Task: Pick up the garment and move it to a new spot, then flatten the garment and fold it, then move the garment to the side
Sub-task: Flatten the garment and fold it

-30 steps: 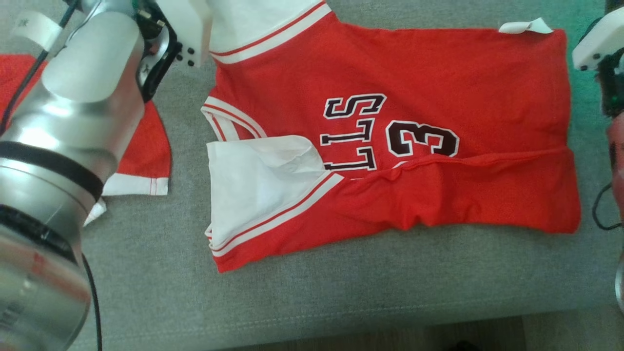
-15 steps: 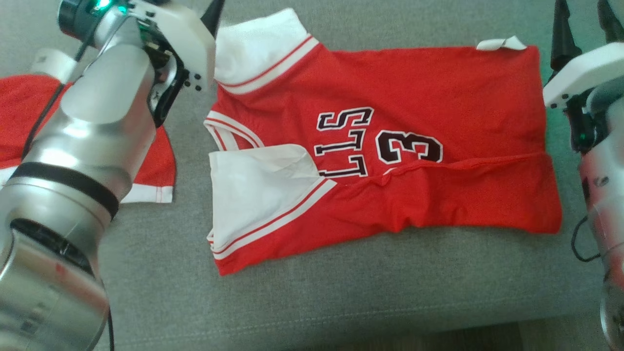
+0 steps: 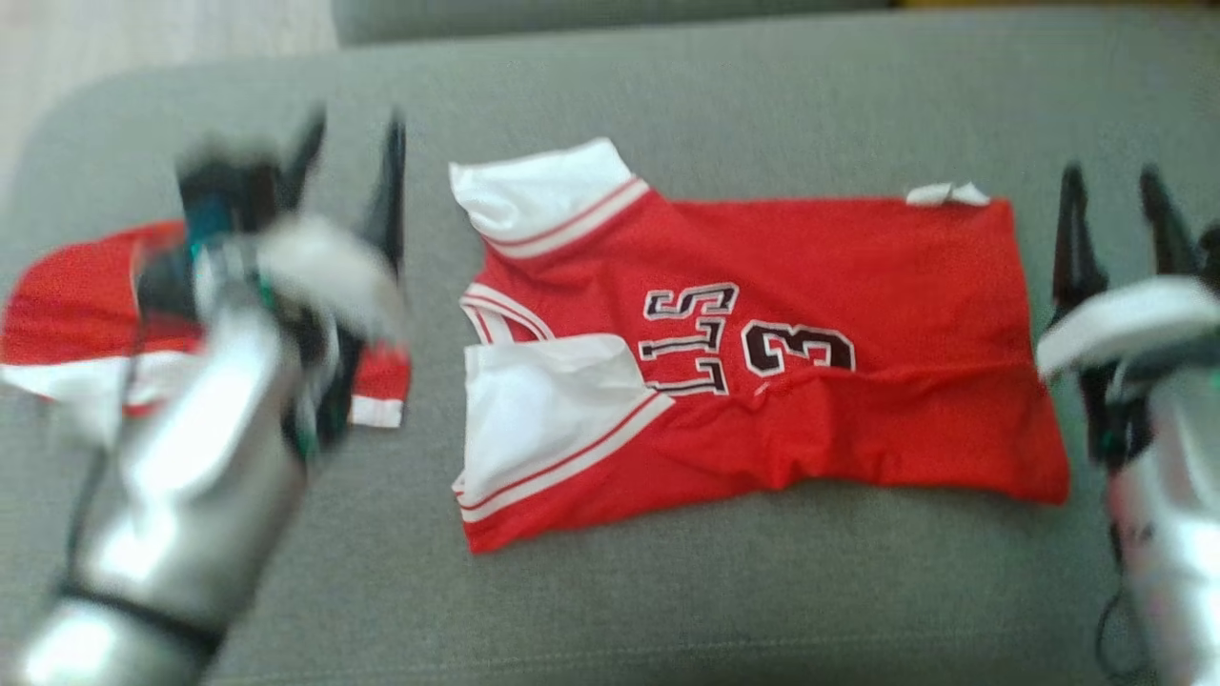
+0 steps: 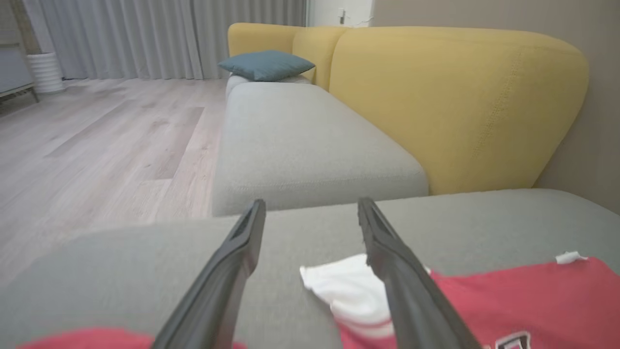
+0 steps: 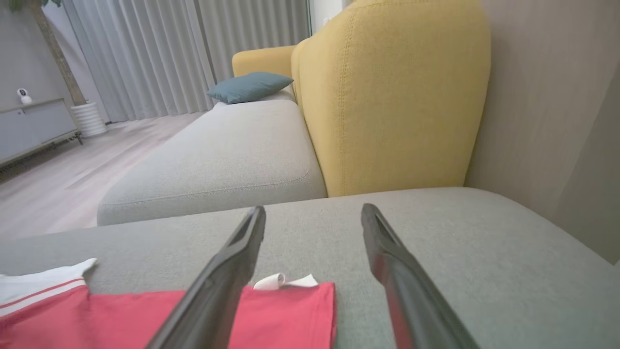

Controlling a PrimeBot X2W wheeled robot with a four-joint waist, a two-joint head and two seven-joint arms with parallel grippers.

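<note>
Red mesh with white trim: the jersey [image 3: 858, 276] lies flat near the middle of the grey sofa seat [image 3: 762, 95]. In the head view its collar end points left and its hem points right. The near long edge is folded up over the front and covers the lower part of the black lettering. A white panel [image 3: 534, 419] with a striped border lies on top at the near left. A white sleeve [image 3: 534, 191] sticks out at the far left corner, and a small white tag [image 3: 945, 194] curls at the far right corner.

The left gripper [image 3: 355, 143], blurred in the head view, is just left of that sleeve. Its fingers are spread wide with nothing between them. From its wrist camera, one finger crosses in front of the sleeve; whether it touches the cloth cannot be told.

The right gripper [image 3: 1110, 186] is just past the hem, clear of the cloth, also wide and empty. Bare seat shows between its fingers in the right wrist view.

A second red garment [image 3: 67, 295] lies at the seat's left end, partly behind the left arm and apart from the jersey.

Beyond the seat are a yellow backrest [image 4: 455, 97], a blue pillow [image 4: 265, 64] and a wooden floor [image 4: 97, 135].
</note>
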